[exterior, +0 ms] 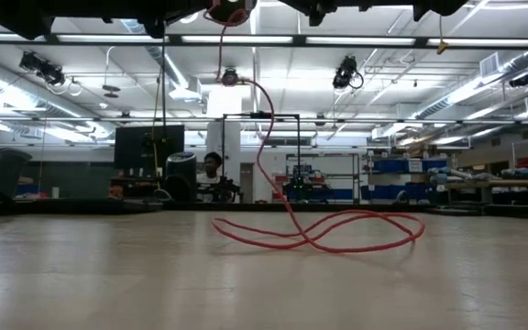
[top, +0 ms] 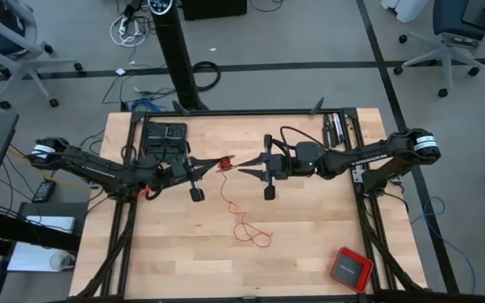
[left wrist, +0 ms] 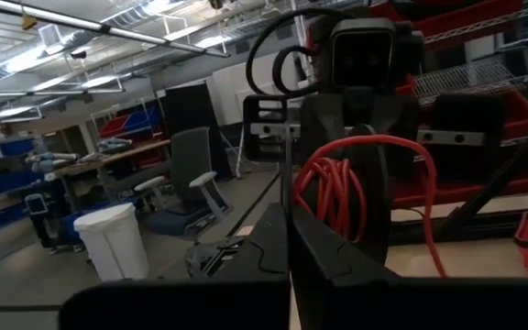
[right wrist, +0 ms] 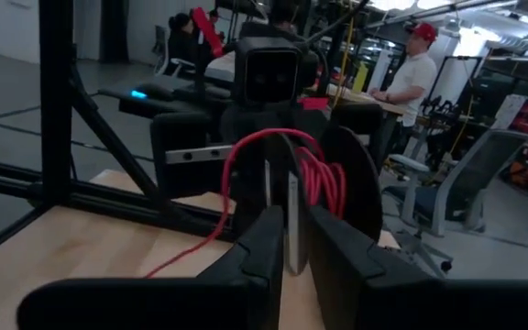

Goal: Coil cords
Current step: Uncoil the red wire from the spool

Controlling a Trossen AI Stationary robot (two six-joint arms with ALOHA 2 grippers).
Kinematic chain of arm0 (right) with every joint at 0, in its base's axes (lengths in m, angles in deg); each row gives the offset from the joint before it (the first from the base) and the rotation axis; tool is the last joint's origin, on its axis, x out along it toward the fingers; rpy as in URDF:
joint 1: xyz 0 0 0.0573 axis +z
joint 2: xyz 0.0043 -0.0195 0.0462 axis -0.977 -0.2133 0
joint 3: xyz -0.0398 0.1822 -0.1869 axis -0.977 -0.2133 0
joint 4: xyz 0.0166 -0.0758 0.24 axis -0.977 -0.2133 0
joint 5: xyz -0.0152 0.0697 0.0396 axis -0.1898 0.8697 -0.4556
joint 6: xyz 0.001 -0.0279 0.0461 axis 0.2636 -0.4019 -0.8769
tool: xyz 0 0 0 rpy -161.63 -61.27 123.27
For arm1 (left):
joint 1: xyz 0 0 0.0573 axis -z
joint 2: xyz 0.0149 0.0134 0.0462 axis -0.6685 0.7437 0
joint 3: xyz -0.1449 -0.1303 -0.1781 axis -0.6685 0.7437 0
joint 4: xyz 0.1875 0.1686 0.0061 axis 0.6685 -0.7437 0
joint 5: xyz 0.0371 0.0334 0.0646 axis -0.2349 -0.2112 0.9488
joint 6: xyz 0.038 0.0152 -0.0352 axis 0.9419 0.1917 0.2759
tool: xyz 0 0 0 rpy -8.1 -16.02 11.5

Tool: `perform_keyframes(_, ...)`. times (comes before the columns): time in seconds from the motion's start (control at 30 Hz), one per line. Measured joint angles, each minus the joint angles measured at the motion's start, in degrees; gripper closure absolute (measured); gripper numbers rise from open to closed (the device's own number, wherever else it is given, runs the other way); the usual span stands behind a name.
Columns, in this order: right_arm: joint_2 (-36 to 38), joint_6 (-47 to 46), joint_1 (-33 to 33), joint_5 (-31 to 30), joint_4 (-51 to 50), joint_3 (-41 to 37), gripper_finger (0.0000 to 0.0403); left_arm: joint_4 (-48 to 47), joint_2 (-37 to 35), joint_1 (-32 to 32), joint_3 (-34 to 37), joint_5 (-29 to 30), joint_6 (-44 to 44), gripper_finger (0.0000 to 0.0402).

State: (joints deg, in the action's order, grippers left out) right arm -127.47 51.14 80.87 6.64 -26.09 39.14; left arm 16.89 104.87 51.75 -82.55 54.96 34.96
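Loose red cord trails tableward from the bundle; left gripper clamps it; right gripper, nearly closed, faces it.

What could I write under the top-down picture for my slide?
Left gripper, faced by right gripper, holds a red cord trailing onto the table.

Two dark jointed arms, white bands near the shoulders, black cables looped along the links. Each end effector: flat black fingers, boxy black wrist camera housing.
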Motion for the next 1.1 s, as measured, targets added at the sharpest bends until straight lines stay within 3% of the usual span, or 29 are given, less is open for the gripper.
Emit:
perform_keyframes(0.37, 0.0, -0.04, -0.41, 0.06, -1.42, 0.05, 0.0352, 0.03, 4.72, 0.0, -3.21, 0.11, 0.1, 0.0401)
perform_keyframes(0.53, 0.01, -0.28, -0.39, -0.01, -2.14, 0.05, 0.0392, -0.1, 4.72, 0.0, -3.24, 0.24, 0.05, 0.0401)
perform_keyframes(0.67, -0.03, -0.5, -0.39, -1.21, -3.0, 0.05, 0.0398, -1.25, 4.72, 0.04, -3.32, 2.14, -0.23, 0.0397)
perform_keyframes(0.93, 0.25, -1.26, -0.46, -2.15, -7.2, 0.05, 0.0401, -7.45, 2.45, 0.04, -3.41, 2.89, -2.3, 0.03)
perform_keyframes(1.1, 0.26, -2.24, -0.46, -3.55, -11.25, 0.03, 0.0401, -19.03, -0.08, -0.7, -6.87, 3.05, -6.19, 0.0267)
